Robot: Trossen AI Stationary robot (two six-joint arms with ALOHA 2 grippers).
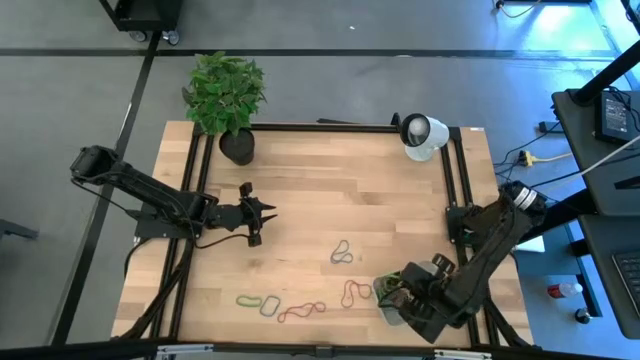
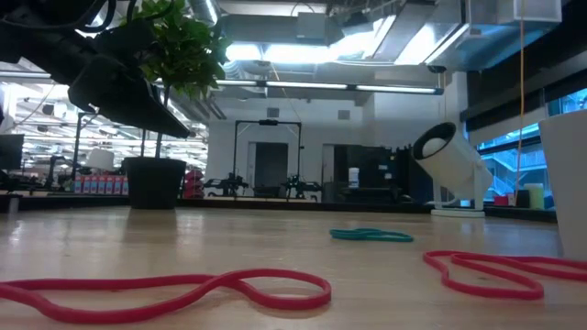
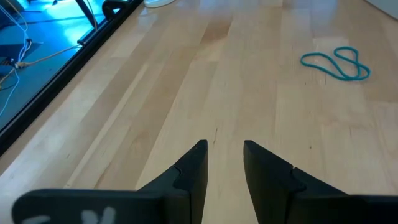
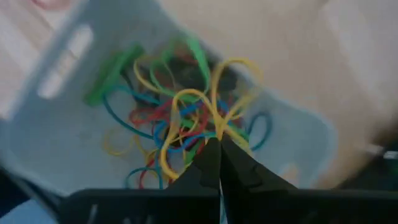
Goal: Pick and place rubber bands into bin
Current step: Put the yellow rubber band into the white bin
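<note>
Wooden bench [image 1: 320, 190] mostly bare. Right hand [image 4: 217, 144] over bin [image 4: 56, 130], pinching yellow band [image 4: 205, 99]. I fear band clings on release, dragging pile out. Left hand [image 3: 225, 163] half-open, empty.

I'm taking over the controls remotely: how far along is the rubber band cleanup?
Partly done. A tangle of bands already lies in the bin. The right gripper is over the bin, shut on a yellow band above that pile, not yet released. Left on the table: two teal or blue bands, a green one and two red ones. The left gripper waits open and empty.
</note>
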